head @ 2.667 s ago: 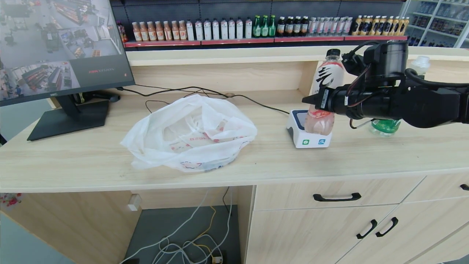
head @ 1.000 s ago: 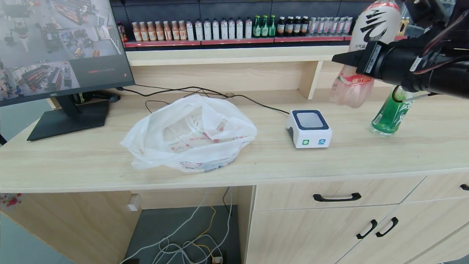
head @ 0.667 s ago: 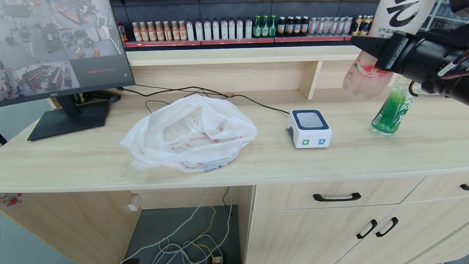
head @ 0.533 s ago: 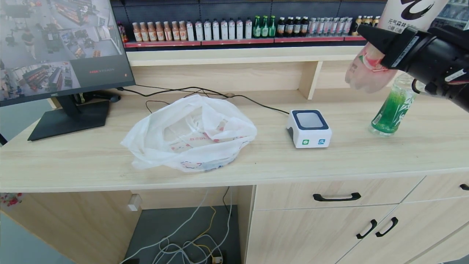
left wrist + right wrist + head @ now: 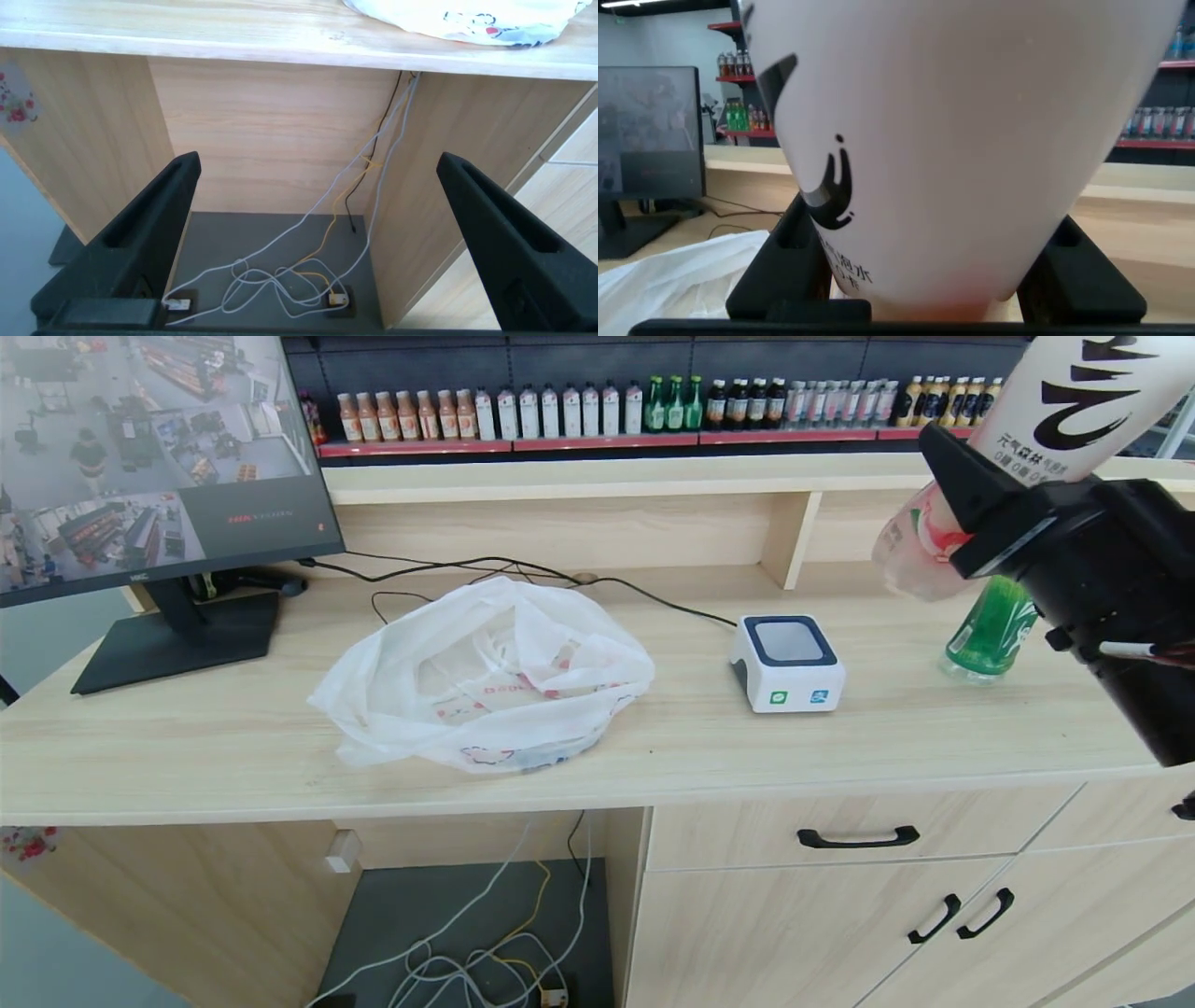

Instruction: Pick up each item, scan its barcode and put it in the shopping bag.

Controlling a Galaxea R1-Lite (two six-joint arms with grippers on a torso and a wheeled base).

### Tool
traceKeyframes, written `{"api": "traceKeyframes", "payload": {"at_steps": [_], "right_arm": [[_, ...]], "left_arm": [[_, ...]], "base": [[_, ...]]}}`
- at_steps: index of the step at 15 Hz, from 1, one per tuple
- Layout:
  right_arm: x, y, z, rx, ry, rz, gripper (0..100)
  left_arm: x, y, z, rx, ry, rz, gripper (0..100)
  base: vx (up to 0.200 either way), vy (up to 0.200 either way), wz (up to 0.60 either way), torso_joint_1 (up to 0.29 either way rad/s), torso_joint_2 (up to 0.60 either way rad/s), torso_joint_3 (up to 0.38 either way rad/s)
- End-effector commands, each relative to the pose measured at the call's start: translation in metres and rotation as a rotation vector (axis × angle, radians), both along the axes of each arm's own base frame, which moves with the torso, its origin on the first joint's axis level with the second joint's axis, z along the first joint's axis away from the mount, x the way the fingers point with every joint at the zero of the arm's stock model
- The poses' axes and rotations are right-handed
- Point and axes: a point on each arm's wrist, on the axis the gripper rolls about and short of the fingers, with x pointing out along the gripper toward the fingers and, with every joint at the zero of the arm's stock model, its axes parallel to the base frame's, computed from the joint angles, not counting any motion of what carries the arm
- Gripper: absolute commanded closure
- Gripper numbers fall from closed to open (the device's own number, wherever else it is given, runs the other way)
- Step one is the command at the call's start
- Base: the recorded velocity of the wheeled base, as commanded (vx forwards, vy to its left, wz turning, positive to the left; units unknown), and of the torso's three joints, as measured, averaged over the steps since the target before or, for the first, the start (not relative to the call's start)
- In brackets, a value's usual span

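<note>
A pink drink bottle with a white label (image 5: 1046,411) hangs tilted high above the counter's right end, its base toward the counter. My right gripper (image 5: 976,490) is shut on it around its lower half. In the right wrist view the bottle (image 5: 971,131) sits between the dark fingers (image 5: 785,271). The white barcode scanner (image 5: 787,663) stands on the counter, down and left of the bottle. The white shopping bag (image 5: 485,677) lies open at the counter's middle. My left gripper (image 5: 318,196) is open below the counter's front edge.
A green bottle (image 5: 990,625) stands on the counter under the held bottle. A monitor (image 5: 149,457) on a black stand is at the left. Cables (image 5: 523,569) run behind the bag. A raised shelf (image 5: 607,476) backs the counter. Drawers (image 5: 859,840) sit below, loose cables (image 5: 299,280) on the floor.
The right arm lifted the pink bottle off the scanner, up and to the right, and then swung it nearer the head camera with more tilt. Bag, scanner and green bottle stayed put.
</note>
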Motion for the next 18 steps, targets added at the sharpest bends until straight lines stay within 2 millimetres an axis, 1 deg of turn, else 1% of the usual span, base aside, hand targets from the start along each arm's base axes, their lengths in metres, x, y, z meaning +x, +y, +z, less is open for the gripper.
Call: {"api": "traceKeyframes", "payload": {"at_steps": [1, 4, 7, 13, 15, 18], "right_arm": [[0.014, 0.009, -0.022, -0.023, 0.048, 0.008, 100], [0.008, 0.010, -0.039, -0.040, 0.082, 0.019, 100], [0.007, 0.012, -0.033, -0.030, 0.039, 0.018, 100], [0.011, 0.011, -0.035, -0.021, 0.043, -0.004, 100], [0.016, 0.014, -0.039, -0.020, 0.053, -0.001, 100], [0.019, 0.012, -0.042, -0.002, 0.069, 0.003, 100]], "left_arm": [[0.000, 0.000, 0.000, 0.000, 0.000, 0.000, 0], [0.000, 0.000, 0.000, 0.000, 0.000, -0.001, 0], [0.000, 0.000, 0.000, 0.000, 0.000, 0.000, 0], [0.000, 0.000, 0.000, -0.002, 0.000, 0.002, 0], [0.000, 0.000, 0.000, -0.003, 0.000, 0.002, 0], [0.000, 0.000, 0.000, -0.003, 0.000, 0.002, 0]], "base": [[0.000, 0.000, 0.00, 0.000, 0.00, 0.000], [0.000, 0.000, 0.00, 0.000, 0.00, 0.000], [0.000, 0.000, 0.00, 0.000, 0.00, 0.000], [0.000, 0.000, 0.00, 0.000, 0.00, 0.000], [0.000, 0.000, 0.00, 0.000, 0.00, 0.000], [0.000, 0.200, 0.00, 0.001, 0.00, 0.001]]}}
